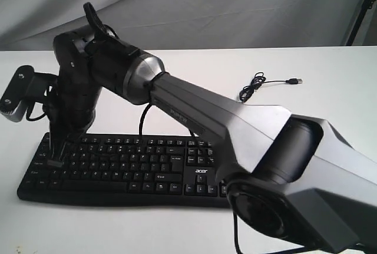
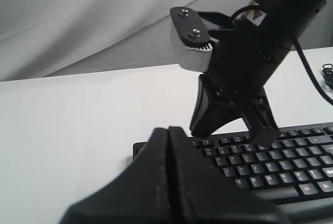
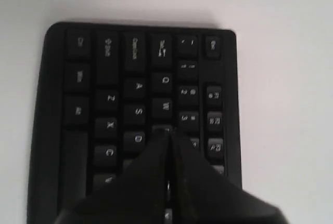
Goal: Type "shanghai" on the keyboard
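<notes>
1. Right arm [image 1: 235, 124]: its bulky grey and black body fills the near right of the exterior view and reaches across to the left end of the keyboard.
2. Keyboard [image 1: 118, 171]: black, lying flat on the white table [image 1: 330, 101] near the front edge, number pad end under the arm.
3. Right gripper [image 3: 165, 133]: pointing down over the letter keys at the left end. Its fingers are pressed together with only a seam between them and hold nothing. The tip is just past the W key, between 3 and D. Can't tell if it is pressing.
4. Left gripper [image 2: 168, 129]: fingers also pressed together, nothing held, held well back from the keyboard and above the table.
5. Cable [image 1: 259, 83]: thin, black, loosely coiled on the table behind the keyboard, plug end free.
6. Grey cloth [image 1: 206, 0]: hangs behind the table.
</notes>
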Tool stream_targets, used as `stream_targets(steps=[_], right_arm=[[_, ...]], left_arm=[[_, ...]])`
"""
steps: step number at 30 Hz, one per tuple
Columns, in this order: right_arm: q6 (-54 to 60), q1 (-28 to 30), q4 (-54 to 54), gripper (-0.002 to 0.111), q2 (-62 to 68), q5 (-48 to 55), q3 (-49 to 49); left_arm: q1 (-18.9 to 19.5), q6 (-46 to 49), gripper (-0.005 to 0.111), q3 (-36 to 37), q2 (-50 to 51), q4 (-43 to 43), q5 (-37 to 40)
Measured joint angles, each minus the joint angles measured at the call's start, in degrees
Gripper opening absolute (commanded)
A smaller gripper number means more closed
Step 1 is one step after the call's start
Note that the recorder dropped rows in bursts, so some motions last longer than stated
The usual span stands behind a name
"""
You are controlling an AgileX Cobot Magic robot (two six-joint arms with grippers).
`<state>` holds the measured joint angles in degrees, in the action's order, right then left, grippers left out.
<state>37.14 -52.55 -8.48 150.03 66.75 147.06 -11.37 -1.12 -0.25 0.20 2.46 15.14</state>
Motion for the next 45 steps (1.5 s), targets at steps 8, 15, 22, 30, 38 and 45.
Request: stream_targets(steps=[8,15,22,30,38,45], right_arm=[[-1.0,2.2,0.3,0.000,-1.0,2.6,-4.1],[0.2,2.8,-0.2,0.000,-11.4,-8.2,-25.0],[0.4,4.7,-2.2,0.000,-19.4,-19.0,-41.4],[3.4,5.8,-6.2,0.000,-19.4,-23.0,-44.8],[4.7,6.0,-7.8,0.000,-18.4,-24.9,-44.8],[4.9,6.2,-7.9,0.000,-17.6,-25.2,-44.8]], left_arm=[[0.0,0.0,0.000,0.0,0.0,0.0,0.0],[0.0,0.0,0.000,0.0,0.0,0.0,0.0],[0.0,0.0,0.000,0.0,0.0,0.0,0.0],[0.0,0.0,0.000,0.0,0.0,0.0,0.0],[0.0,0.0,0.000,0.0,0.0,0.0,0.0],[0.0,0.0,0.000,0.0,0.0,0.0,0.0]])
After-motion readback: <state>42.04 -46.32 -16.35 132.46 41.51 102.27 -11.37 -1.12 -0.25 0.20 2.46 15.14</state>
